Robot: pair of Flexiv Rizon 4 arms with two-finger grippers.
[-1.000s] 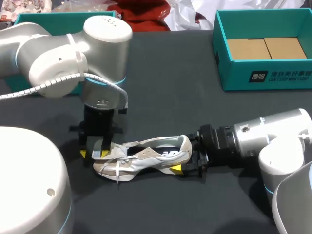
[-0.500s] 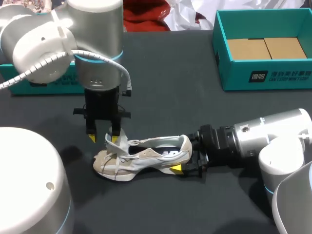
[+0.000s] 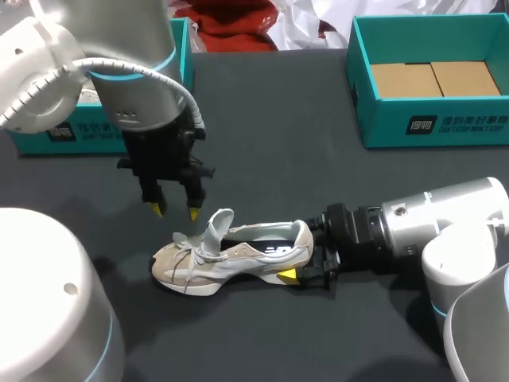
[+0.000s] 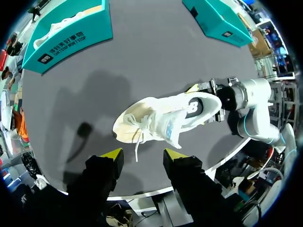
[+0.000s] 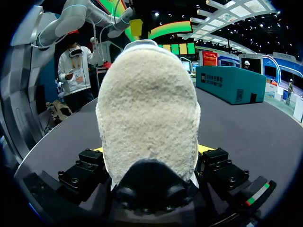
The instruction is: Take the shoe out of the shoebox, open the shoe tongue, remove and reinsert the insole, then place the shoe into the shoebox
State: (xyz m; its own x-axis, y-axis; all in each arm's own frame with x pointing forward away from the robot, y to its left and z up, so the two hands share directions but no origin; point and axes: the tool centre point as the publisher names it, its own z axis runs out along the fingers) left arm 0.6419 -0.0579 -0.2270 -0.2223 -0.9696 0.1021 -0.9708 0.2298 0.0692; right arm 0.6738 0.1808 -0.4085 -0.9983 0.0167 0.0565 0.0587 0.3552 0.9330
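**Shoe and hands on the bench.** The shoe [image 3: 238, 259] stands on its sole on the dark bench [image 3: 262, 159], toe toward your left arm, well apart from the teal shoebox [image 3: 433, 126]. It is a cream-and-white trainer with loose white laces [image 3: 191, 253], a dark opening and a fleecy heel [image 5: 147, 113]. Its tongue [image 3: 216, 225] stands raised. Your right hand [image 3: 305, 256] is clamped on the heel from both sides. Your left hand [image 3: 175, 211] hangs above the toe, fingers parted, holding nothing.
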